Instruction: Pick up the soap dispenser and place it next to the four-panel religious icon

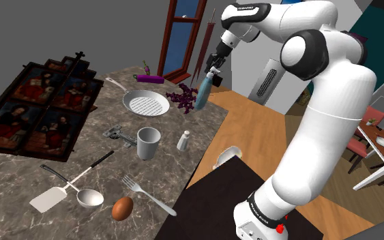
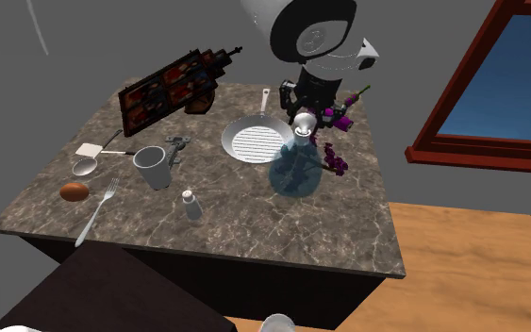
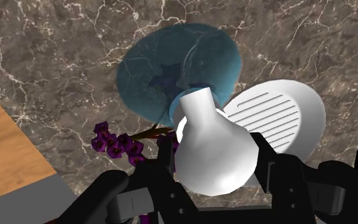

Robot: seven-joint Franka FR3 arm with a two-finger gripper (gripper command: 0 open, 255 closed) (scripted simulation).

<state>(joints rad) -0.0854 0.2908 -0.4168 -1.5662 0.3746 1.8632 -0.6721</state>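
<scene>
The soap dispenser (image 1: 202, 93) has a see-through blue body (image 3: 171, 73) and a white pump top (image 3: 212, 149). My gripper (image 3: 215, 170) is shut on the white top and holds the dispenser tilted in the air above the marble counter (image 1: 20, 181). It hangs over the purple flowers (image 1: 181, 99), beside the frying pan (image 1: 146, 103). In the second exterior view the dispenser (image 2: 296, 168) hangs under the gripper (image 2: 308, 111). The dark four-panel icon (image 1: 37, 109) sits at the counter's left in the shoulder view; the pan lies between it and the dispenser. The icon (image 2: 174, 85) is at the counter's far-left corner in the second exterior view.
A grey mug (image 1: 148, 143), a small shaker (image 1: 183, 140), a can opener (image 1: 119, 134), a fork (image 1: 148, 194), an egg (image 1: 122, 208), a ladle (image 1: 89, 198) and a spatula (image 1: 50, 198) lie on the nearer half. A purple object (image 1: 148, 78) lies behind the pan. The counter ends just right of the flowers.
</scene>
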